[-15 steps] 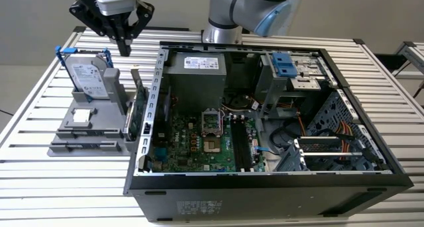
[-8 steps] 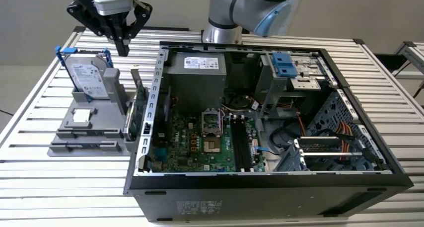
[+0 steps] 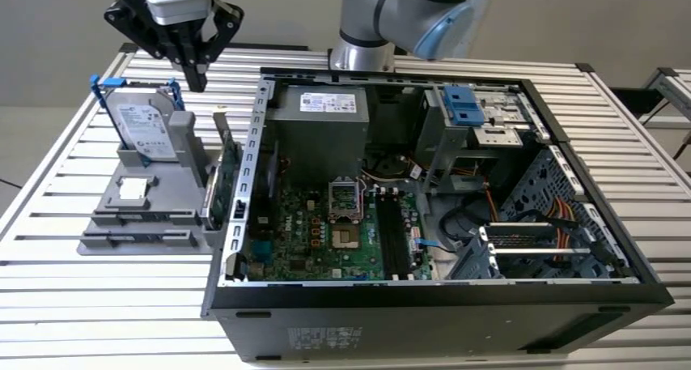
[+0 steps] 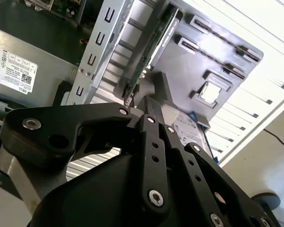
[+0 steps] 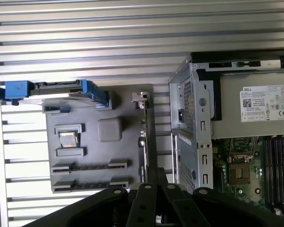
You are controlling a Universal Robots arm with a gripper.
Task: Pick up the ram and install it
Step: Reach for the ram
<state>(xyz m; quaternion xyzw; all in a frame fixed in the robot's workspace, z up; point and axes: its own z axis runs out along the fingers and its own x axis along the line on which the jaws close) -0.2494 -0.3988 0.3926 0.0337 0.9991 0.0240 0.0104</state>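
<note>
Ram: the two long slots (image 5: 90, 166) in the grey fixture (image 3: 162, 224) each hold a thin dark stick. The dark memory slots (image 3: 392, 236) on the motherboard (image 3: 313, 232), beside the processor socket, may hold a seated stick, but I cannot tell.

Gripper (image 3: 197, 80): hangs high above the card's side of the fixture, to the right of the hard drive (image 3: 146, 123) with blue rails and touching nothing. Fingers pressed together into one point, nothing pinched between them.

Progress (judgement): with the gripper empty and the sticks still in the fixture slots, the ram is not yet picked up. I cannot confirm an install.

Nearby: the green expansion card (image 3: 223, 172) stands on edge between fixture and case wall. All of it rests on the slatted table (image 3: 86, 305).

View notes:
- The exterior view gives the gripper's height and the whole case interior.
- The first wrist view looks straight down on the fixture, showing its slots end to end, plus the memory slots (image 5: 277, 170).
- The second wrist view shows the closed finger linkage close up, with the card's edge beyond.
</note>
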